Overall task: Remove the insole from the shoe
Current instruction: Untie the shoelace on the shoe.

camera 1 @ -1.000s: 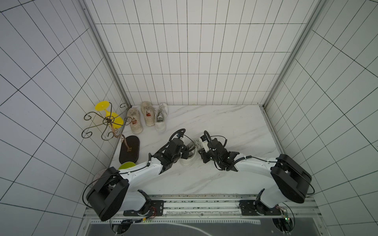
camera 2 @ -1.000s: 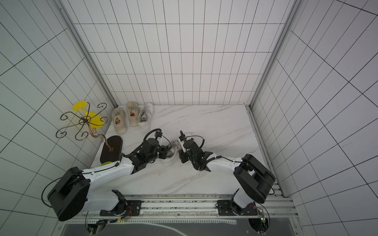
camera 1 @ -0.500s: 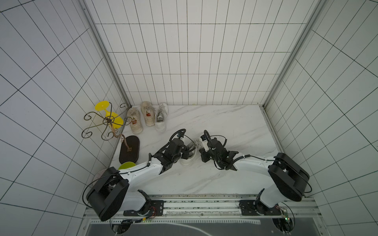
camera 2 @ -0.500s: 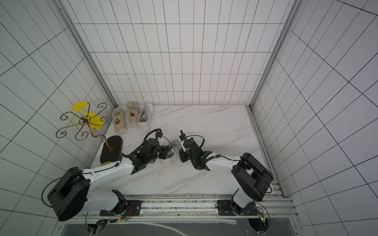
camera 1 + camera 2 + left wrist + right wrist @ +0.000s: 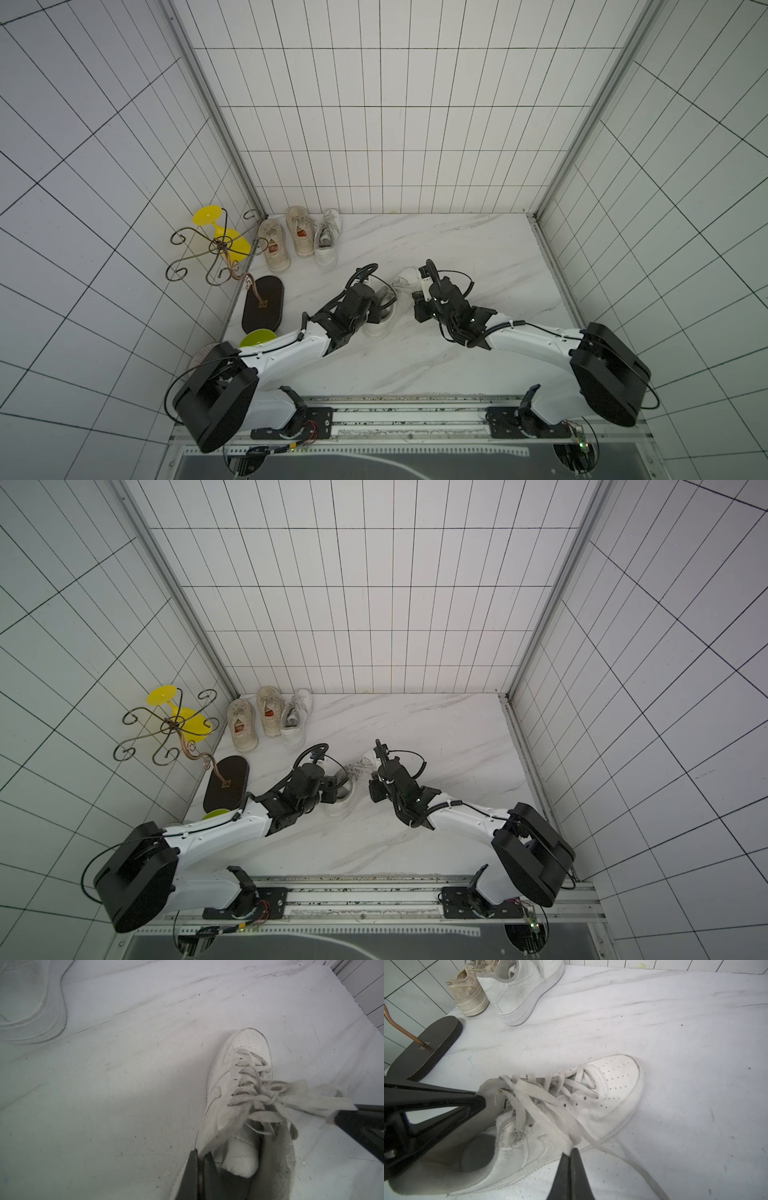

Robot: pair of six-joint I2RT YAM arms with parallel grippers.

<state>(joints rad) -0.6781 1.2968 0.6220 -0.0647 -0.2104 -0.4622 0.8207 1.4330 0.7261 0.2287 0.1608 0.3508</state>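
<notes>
Surface: marble tabletop [image 5: 457,249], white-tiled booth.
Shoe: white sneaker [image 5: 406,277] mid-table, between both arms.
Left gripper [image 5: 201,1155]: jaws pinched on the sneaker's collar edge.
Right gripper [image 5: 571,1152]: jaws closed on a lace [image 5: 550,1103].
Insole [image 5: 477,1154]: grey, lying inside the heel; removal apparently not begun.

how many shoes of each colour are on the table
white: 2, near shoe, back shoe
beige: 2, back pair
total: 4
</notes>
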